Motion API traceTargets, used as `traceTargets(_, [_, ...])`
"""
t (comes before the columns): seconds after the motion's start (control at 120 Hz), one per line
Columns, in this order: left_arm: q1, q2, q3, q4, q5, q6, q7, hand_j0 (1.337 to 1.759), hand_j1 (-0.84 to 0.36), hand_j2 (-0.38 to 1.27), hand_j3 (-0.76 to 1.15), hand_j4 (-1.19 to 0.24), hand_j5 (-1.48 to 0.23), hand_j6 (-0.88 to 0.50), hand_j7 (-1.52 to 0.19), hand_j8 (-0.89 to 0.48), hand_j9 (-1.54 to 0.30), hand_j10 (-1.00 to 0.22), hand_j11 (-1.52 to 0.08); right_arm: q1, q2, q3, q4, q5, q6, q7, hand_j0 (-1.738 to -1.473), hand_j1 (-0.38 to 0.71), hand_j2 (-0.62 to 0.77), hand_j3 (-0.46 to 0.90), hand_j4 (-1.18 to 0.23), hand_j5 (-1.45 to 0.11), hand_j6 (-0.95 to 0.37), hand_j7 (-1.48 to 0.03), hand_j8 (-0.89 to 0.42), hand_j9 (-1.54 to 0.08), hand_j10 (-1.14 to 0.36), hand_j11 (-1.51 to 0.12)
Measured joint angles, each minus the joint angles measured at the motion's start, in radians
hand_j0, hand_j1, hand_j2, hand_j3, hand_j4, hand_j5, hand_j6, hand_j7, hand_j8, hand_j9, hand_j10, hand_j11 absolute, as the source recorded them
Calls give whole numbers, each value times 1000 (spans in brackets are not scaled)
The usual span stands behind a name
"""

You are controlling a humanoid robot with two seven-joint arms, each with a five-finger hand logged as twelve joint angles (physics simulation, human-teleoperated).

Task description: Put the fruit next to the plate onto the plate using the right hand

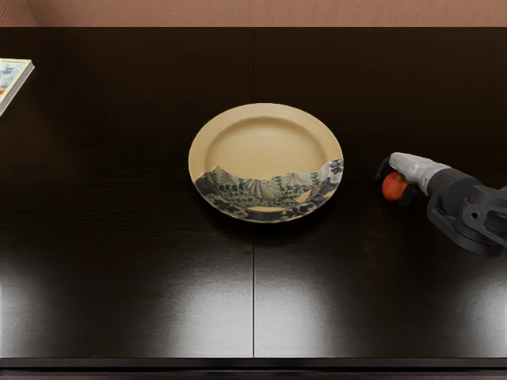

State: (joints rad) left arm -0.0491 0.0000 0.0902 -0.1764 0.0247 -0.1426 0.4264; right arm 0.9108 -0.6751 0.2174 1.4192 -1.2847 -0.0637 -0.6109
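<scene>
1. Dark glossy tabletop (pixel 127 261) fills nearly the whole view, with a thin seam running from far edge to near edge down the middle. A tan strip of wall shows along the top.
2. Far left, at the edge: the corner of a flat, pale-bordered printed item (pixel 12 79) (book or picture, cannot tell which), cut off by the frame.
3. Centre: round tan plate (pixel 238 119), lying across the seam. A painted mountain landscape runs along its near rim, and nothing lies on it.
4. Right of the plate, apart from its rim: a small red-orange fruit (pixel 393 187) (kind not clear), low at the table surface. Whether it touches the table cannot be told.
5. The right hand (pixel 405 176) is wrapped around the fruit, with dark fingers curled on both sides of it. The grey wrist and dark forearm (pixel 467 210) come in from the right edge.
</scene>
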Motion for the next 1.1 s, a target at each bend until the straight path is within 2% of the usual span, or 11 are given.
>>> traceTargets(0.317, [0,0,0,0,0,0,0,1658,339,2,0,-9,-11,-9,-11,-8,-11,-8,-11,-1,-2,4,-4,7,-1,0,-1654,254,75,-1,-593,-767,-476,-767,-437,-776,-588,-776])
traceTargets(0.717, [0,0,0,0,0,0,0,1658,339,2,0,-9,-11,-9,-11,-8,-11,-8,-11,11,2,28,-44,27,3,0,-1653,275,108,0,-644,-834,-448,-834,-412,-847,-636,-848])
traceTargets(1.1, [0,0,0,0,0,0,0,1658,339,2,0,-8,-11,-8,-11,-8,-11,-8,-11,55,33,85,-26,36,10,0,-1653,281,110,0,-643,-852,-439,-842,-400,-857,-640,-858])
